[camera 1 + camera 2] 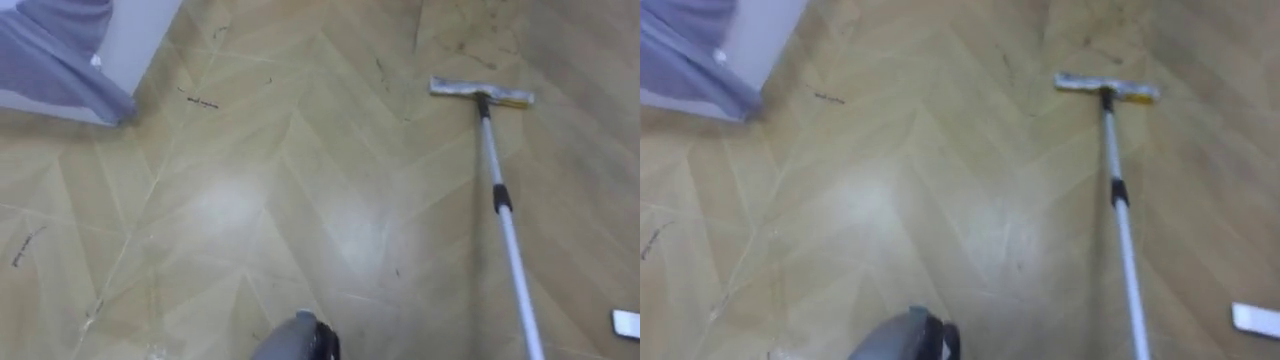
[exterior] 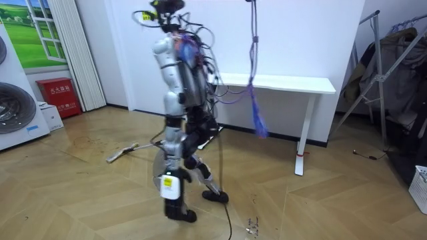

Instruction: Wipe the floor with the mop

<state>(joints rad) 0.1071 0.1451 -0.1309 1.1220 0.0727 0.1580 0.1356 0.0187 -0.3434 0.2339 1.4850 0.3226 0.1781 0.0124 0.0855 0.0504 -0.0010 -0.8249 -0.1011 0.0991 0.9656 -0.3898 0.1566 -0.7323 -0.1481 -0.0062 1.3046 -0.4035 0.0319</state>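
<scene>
Left hand of a housework robot hangs by its hip in the room view as the robot stands on a wooden floor near a white counter. Whether that hand is spread, pressed together or closed on anything cannot be told.

The mop lies ahead and to the robot's right. Its mop head sits flat on the boards, and the pole slants back toward the robot's right side until it leaves the eye view's lower edge. Judged from this, a stroke is in hand.

To do it well, the mop head should be kept flat under even downward pressure, with the pole low enough that neither end lifts. The push should go straight into the dark streaks just beyond the mop head, then be drawn back in overlapping lanes. A second scuff lies well apart to the left, near a white panel draped with pale purple cloth; the mop should turn short of that cloth.

In the room view the mop head rests on the floor toward the room view's left, well apart from the left hand. The pole rises toward the robot's waist, and contact between hand and pole cannot be made out.
</scene>
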